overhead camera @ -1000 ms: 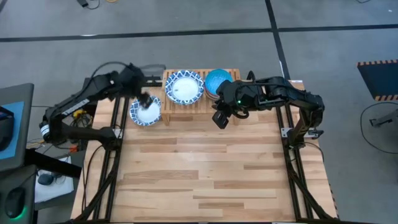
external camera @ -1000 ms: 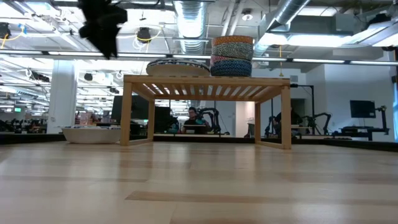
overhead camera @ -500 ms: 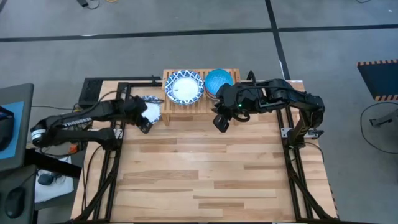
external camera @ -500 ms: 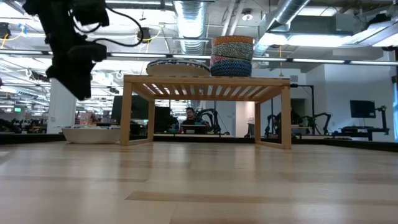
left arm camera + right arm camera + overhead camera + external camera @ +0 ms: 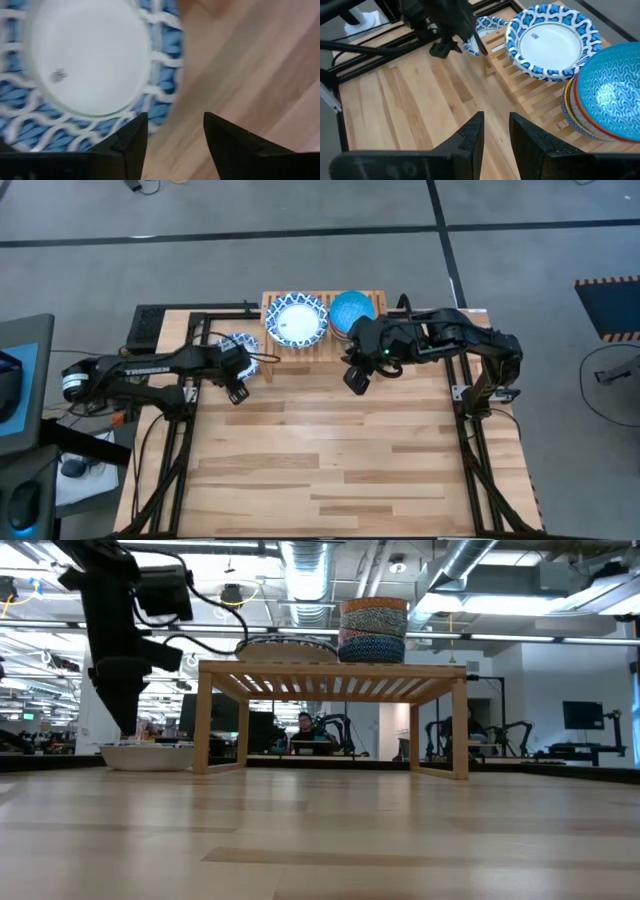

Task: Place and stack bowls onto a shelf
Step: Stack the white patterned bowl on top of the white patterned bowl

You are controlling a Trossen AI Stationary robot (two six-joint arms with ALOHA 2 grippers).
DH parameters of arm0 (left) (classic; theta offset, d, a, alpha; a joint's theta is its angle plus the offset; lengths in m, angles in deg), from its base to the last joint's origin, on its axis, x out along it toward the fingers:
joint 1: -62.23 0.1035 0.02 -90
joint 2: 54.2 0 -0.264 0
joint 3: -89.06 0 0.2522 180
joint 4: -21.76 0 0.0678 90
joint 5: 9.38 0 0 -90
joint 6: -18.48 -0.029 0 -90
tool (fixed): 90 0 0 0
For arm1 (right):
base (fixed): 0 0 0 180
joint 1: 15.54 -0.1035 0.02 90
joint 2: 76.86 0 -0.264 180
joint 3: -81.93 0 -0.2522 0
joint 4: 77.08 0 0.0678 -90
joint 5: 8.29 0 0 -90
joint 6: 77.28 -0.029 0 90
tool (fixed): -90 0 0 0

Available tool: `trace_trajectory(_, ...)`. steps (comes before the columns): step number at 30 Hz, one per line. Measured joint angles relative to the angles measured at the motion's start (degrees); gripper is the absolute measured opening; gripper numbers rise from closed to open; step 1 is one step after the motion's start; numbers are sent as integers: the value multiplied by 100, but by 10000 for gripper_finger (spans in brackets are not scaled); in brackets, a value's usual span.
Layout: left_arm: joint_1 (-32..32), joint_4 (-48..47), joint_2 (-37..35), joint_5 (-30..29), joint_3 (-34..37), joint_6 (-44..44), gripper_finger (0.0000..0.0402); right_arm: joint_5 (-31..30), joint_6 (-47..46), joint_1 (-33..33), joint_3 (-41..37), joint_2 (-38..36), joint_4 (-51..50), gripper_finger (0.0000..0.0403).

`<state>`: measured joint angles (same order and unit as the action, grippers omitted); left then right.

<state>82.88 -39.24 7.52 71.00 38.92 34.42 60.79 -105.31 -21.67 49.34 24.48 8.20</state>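
Note:
A blue-and-white patterned dish (image 5: 243,342) rests on its base on the table, left of the shelf (image 5: 322,352). It also shows in the low view (image 5: 150,754). My left gripper (image 5: 237,391) is open and points down just above the dish's near rim (image 5: 160,107). On the shelf's slats sit a second patterned dish (image 5: 296,321) and a stack of small bowls with a bright blue one on top (image 5: 350,310). My right gripper (image 5: 355,377) is open and empty, in front of the shelf's right part.
The shelf (image 5: 330,675) stands at the table's far edge, with the dish (image 5: 285,646) and the bowl stack (image 5: 373,630) on top. Metal frame rails (image 5: 185,430) run along both table sides. The plank tabletop (image 5: 330,460) stretches toward the near edge.
My left gripper has come down from high over the dish and swung toward the table's near edge, ending low over the dish's near rim. The dish has stayed where it was.

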Motion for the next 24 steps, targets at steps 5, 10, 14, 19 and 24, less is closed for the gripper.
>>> trace_trajectory(5, -58, 110, 574, -205, -2, -25, 219, 0, 2, -132, 0, 0, -45, 116)
trace_trajectory(10, -62, 124, 1124, -370, -4, 40, 246, -4, 1, -217, 0, 0, -97, 116)
trace_trajectory(14, -64, 197, 1519, -307, -19, 20, 232, -5, 2, -217, 0, 0, -129, 116)
trace_trajectory(19, -172, 162, 1724, -309, -24, 112, 158, -7, 8, -212, 0, 0, -141, 116)
trace_trajectory(24, -285, -171, 1583, -340, -58, 418, 56, -11, 54, -212, 0, 0, -144, 116)
